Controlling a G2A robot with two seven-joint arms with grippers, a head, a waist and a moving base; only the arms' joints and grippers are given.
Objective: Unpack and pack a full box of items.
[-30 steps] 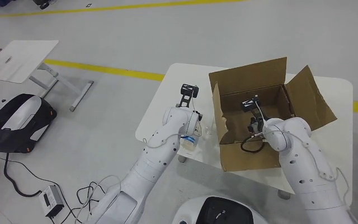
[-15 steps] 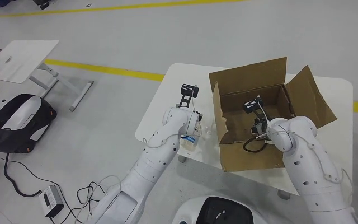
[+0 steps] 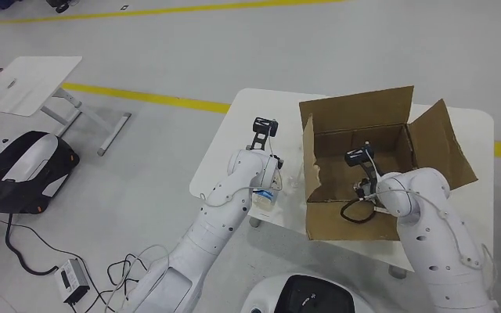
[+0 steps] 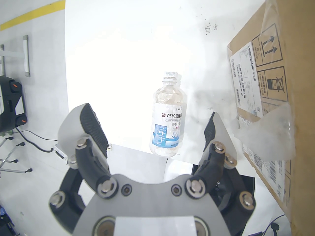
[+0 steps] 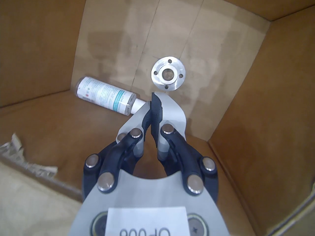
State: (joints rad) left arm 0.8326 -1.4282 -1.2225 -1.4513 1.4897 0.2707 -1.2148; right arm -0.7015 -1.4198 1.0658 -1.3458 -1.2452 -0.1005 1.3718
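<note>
Hovering left jaws: were wide open and held nothing, above the near edge of the worktop [image 4: 123, 37].
Worktop bottle [image 4: 167, 116]: clear with a blue label, lay on its side on the worktop just beyond the left jaws, untouched.
Box [image 3: 348, 223]: open cardboard, flaps up, sat on the worktop beside that bottle; clear plastic wrap [image 4: 265, 128] hung at its corner.
Right jaws: were inside the box, pressed together with nothing between them.
Lying bottle [image 5: 105, 95]: lay on its side on the box floor, just past the right jaws' tips.
Metal flange [image 5: 168, 73]: round, lay flat on the box floor, beyond the tips and near the lying bottle.
</note>
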